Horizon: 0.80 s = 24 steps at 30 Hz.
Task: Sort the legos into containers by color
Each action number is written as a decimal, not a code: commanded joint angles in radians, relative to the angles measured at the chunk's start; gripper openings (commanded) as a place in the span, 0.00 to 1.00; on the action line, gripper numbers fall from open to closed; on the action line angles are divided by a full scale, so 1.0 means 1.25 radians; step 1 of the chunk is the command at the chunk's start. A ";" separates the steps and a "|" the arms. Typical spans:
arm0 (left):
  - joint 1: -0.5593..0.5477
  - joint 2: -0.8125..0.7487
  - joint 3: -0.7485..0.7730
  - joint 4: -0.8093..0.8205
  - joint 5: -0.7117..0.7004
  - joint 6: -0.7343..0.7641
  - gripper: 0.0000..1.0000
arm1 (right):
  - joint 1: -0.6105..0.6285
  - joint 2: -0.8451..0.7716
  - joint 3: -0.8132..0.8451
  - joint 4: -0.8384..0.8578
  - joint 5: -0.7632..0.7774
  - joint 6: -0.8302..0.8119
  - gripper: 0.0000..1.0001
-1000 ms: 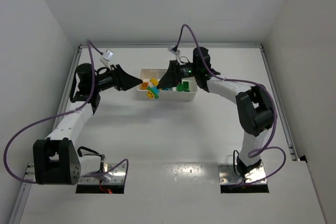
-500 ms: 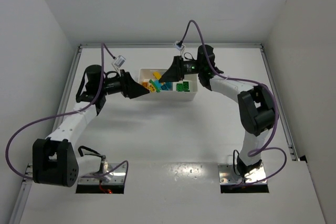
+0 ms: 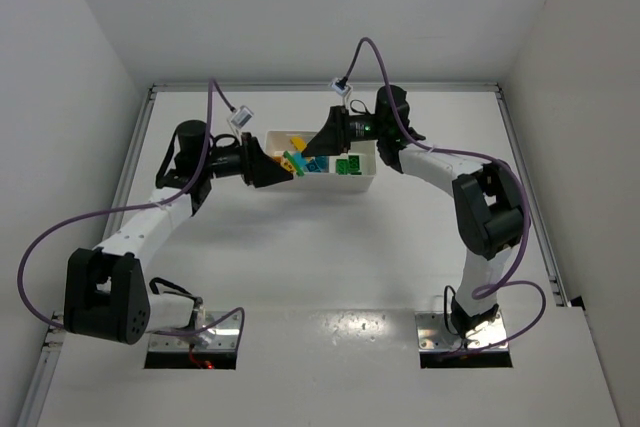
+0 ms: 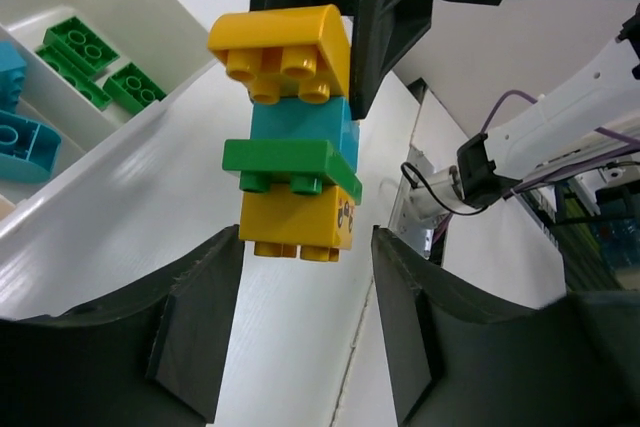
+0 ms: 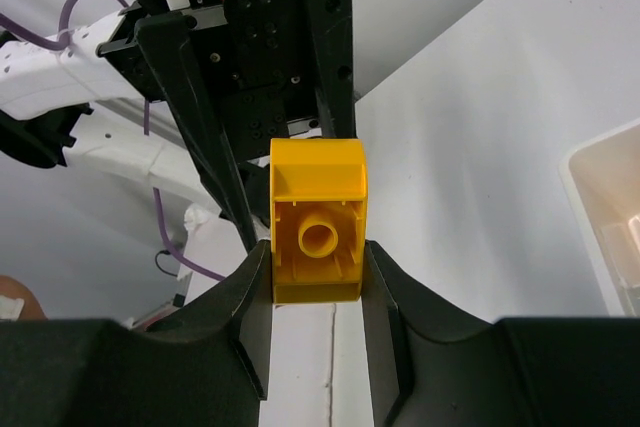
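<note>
so the right gripper (image 5: 317,247) is clamped on the top brick of a 4-high yellow-cyan-green-yellow plastic lego stack (image 4: 290,162) hanging in the air by the white 3-compartment plastic tray (image 3: 330,185), and the left gripper (image 4: 307,237) has its jaws apart around the bottom yellow brick

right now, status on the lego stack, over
Right gripper shut on lego stack, near tray. Left gripper jaws open, flanking its free end. Nothing in the way.
</note>
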 commanded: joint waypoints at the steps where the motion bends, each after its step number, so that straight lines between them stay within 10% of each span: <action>1: -0.008 -0.002 0.030 0.073 0.029 -0.002 0.57 | 0.006 -0.016 0.036 0.049 -0.017 0.004 0.00; 8: -0.008 -0.002 0.016 0.164 0.044 -0.048 0.42 | 0.006 0.000 0.036 0.056 -0.017 0.011 0.00; 13: -0.008 0.020 0.031 0.131 0.073 -0.035 0.12 | 0.006 0.000 0.036 0.056 -0.017 0.011 0.00; 24: -0.008 -0.002 0.002 -0.018 0.073 0.085 0.00 | -0.103 0.015 0.098 0.020 -0.001 -0.012 0.00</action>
